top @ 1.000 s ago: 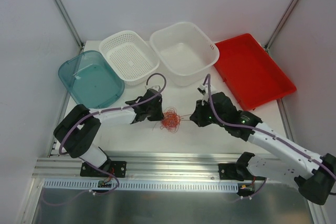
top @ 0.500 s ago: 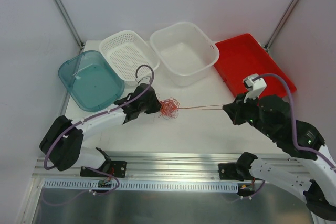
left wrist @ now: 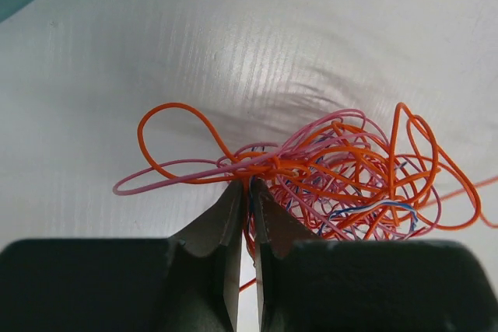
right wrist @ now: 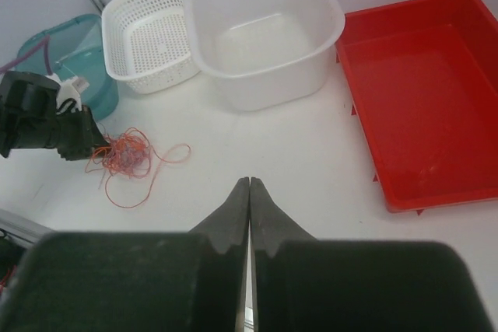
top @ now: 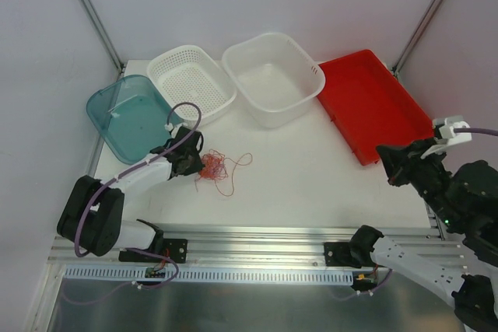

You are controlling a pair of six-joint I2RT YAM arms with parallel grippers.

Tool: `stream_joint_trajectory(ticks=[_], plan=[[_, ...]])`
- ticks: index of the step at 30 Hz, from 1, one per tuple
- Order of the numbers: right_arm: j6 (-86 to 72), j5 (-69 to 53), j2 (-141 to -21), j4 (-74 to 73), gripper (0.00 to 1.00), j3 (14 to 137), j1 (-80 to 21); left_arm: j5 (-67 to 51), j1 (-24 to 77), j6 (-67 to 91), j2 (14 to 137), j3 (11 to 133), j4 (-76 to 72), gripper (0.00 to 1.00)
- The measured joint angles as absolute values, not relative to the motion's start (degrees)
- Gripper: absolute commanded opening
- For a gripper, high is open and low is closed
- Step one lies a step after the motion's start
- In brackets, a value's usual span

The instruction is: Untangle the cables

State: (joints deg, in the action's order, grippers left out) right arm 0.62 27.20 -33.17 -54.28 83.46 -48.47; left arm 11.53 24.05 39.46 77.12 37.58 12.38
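The cables [top: 216, 167] are a small tangle of hair-thin orange, pink and blue strands on the white table, left of centre. One loose orange strand [top: 238, 161] loops out to its right. My left gripper [top: 198, 164] is shut on strands at the tangle's left edge. In the left wrist view its jaws [left wrist: 249, 186] pinch orange strands and the bundle [left wrist: 350, 176] spreads to the right. My right gripper [top: 387, 164] is raised far right, near the red tray. In the right wrist view it [right wrist: 250, 180] is shut with nothing seen in it, and the tangle [right wrist: 124, 153] lies far left.
A teal tub [top: 134, 118], a white perforated basket [top: 191, 82], a white tub [top: 272, 75] and a red tray [top: 373, 106] line the back of the table. The metal rail [top: 257, 239] runs along the near edge.
The taut strand between the grippers has come free and now lies slack by the tangle. My right gripper moved right. My left gripper dragged the tangle leftward.
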Motion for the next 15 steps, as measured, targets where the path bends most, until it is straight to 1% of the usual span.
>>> stream_joint_trajectory(ticks=[2, 3, 4, 5, 6, 8, 9, 10, 12, 15], plan=[[0.4, 27.27, -33.3, -54.22, 0.01, 80.29, -48.47, 10.92, 24.05, 38.89, 76.05, 37.58, 12.8, 0.09], [0.1, 26.96, -33.43, -54.19, 0.06, 78.61, -48.47, 10.52, 24.08, 38.59, 75.4, 37.58, 12.95, 0.1], [-0.3, 26.35, -33.8, -54.19, 0.2, 76.47, -48.47, 9.85, 24.29, 38.26, 74.67, 37.56, 13.04, 0.11], [-0.95, 25.41, -34.44, -53.91, 0.26, 74.28, -48.47, 9.32, 24.43, 37.98, 74.06, 37.56, 13.08, 0.12], [-1.32, 24.43, -35.09, -52.71, 0.29, 71.79, -48.47, 8.75, 24.86, 37.71, 73.32, 37.56, 13.17, 0.13], [-2.24, 21.5, -37.39, -50.65, 0.44, 67.05, -48.47, 7.33, 26.15, 37.01, 72.01, 37.56, 13.21, 0.15], [-2.81, 19.84, -38.85, -49.01, 0.52, 64.62, -48.47, 6.46, 27.07, 36.77, 71.42, 37.56, 13.21, 0.15], [-3.11, 18.33, -40.14, -47.55, 0.66, 62.7, -48.47, 5.93, 28.16, 36.62, 70.89, 37.56, 13.21, 0.15], [-3.79, 14.59, -43.64, -43.38, 0.73, 58.3, -48.47, 4.73, 30.35, 36.49, 70.02, 37.56, 13.15, 0.16], [-4.32, 9.8, -49.3, -37.1, 0.73, 53.65, -48.47, 3.03, 33.28, 36.38, 68.99, 37.54, 13.04, 0.16]])
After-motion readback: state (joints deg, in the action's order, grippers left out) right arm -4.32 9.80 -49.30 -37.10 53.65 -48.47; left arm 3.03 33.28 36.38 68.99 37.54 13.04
